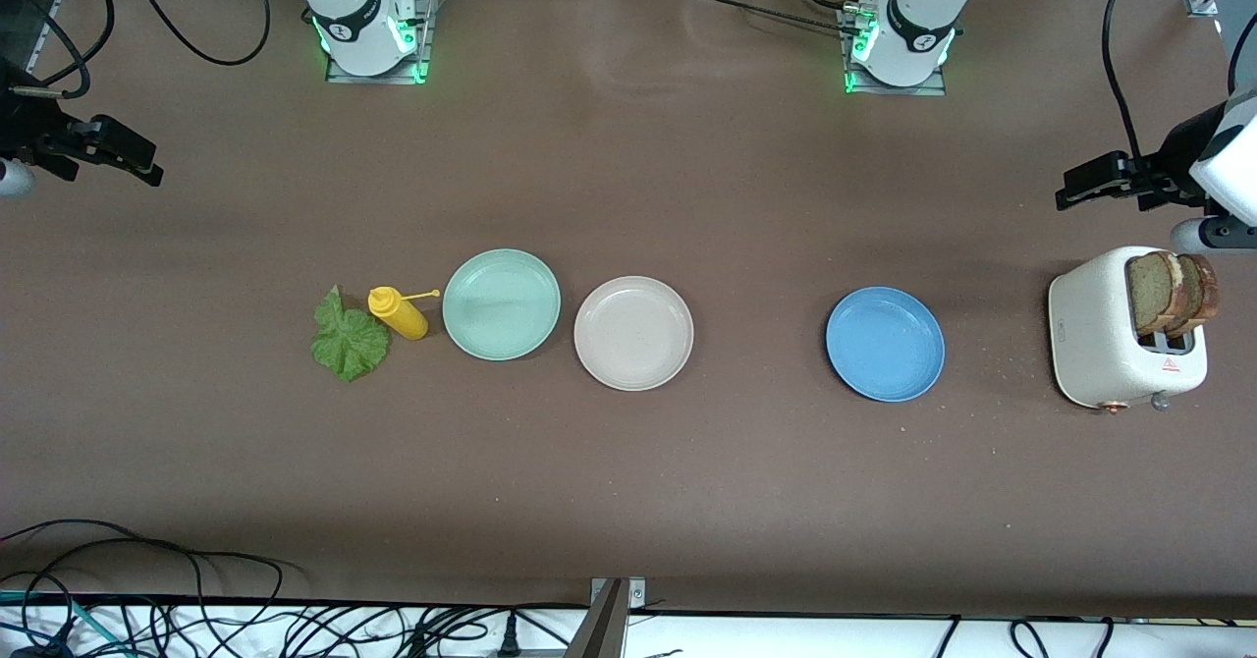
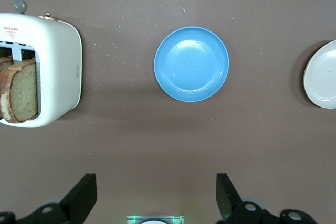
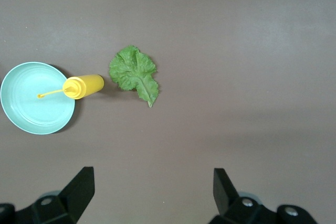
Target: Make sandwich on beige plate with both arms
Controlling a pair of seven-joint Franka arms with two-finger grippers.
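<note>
- Beige plate [image 1: 633, 333] sits bare mid-tabletop [image 1: 628, 501], between mint-green plate [image 1: 501, 304] and blue plate [image 1: 885, 344].
- Two bread slices [image 1: 1172, 292] stand in the toaster [image 1: 1120, 334]; lettuce leaf [image 1: 349, 339] lies beside the mustard bottle [image 1: 398, 313].
- Left pincer [image 1: 1085, 187] and right pincer [image 1: 128, 159] hang wide open, empty, above the tabletop's ends.

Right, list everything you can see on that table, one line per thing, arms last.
beige plate: one, pale beige, bare, mid-table beside the mint plate.
mint-green plate: one, bare, between the beige plate and the mustard bottle.
blue plate: one, bare, between the beige plate and the toaster.
toaster: one, cream white, at the left arm's end of the table.
bread slices: two, brown, standing in the toaster's slots.
mustard bottle: one, yellow, beside the mint plate.
lettuce leaf: one, green, flat on the table beside the bottle.
left gripper: black, open, above the toaster's end.
right gripper: black, open, waiting over the right arm's end.
</note>
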